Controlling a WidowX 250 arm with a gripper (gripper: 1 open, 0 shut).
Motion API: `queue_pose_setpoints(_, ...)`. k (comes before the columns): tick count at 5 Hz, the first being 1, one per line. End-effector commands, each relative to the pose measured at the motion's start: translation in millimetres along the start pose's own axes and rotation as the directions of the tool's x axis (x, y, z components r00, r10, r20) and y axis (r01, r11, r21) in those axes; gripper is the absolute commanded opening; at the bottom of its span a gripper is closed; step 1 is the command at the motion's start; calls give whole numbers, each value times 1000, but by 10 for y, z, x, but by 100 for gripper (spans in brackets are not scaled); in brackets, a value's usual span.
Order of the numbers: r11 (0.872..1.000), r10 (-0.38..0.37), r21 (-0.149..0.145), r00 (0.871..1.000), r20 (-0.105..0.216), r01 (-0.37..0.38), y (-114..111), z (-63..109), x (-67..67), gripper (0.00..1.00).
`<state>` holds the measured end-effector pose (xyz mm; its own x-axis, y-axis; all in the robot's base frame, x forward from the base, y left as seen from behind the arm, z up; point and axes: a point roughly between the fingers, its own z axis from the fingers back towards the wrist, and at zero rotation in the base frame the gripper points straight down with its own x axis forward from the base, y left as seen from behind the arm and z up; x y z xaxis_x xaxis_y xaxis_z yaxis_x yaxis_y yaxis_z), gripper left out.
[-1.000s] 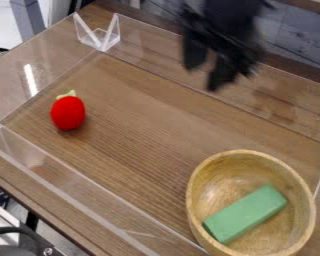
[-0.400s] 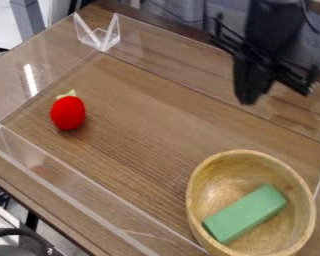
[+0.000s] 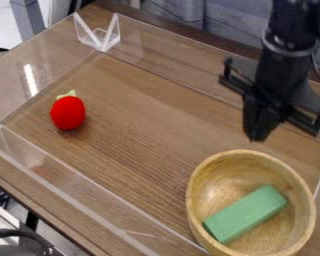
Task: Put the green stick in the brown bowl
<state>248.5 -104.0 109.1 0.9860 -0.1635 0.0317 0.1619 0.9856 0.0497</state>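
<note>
Stick (image 3: 246, 215), green, lies flat in my brown bowl (image 3: 211, 178), so the task looks done; beyond it my gripper (image 3: 260, 130), now pressed together and empty, has dropped toward the rim since a second ago.

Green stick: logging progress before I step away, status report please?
Gripper shut, holding nothing, above the far rim of the brown bowl. Green stick lying inside the bowl. Red toy far off, nothing in the way.

Wood-grain table (image 3: 149, 110) with red strawberry toy (image 3: 69, 111) and brown bowl (image 3: 216, 180).
</note>
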Motion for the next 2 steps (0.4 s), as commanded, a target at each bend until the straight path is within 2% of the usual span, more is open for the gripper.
queue_pose_setpoints(1,1000,5,-11,1000,18,-5,-98,-13,68,0)
queue_pose_setpoints(2,1000,20,-16,1000,12,-20,-145,-16,94,100)
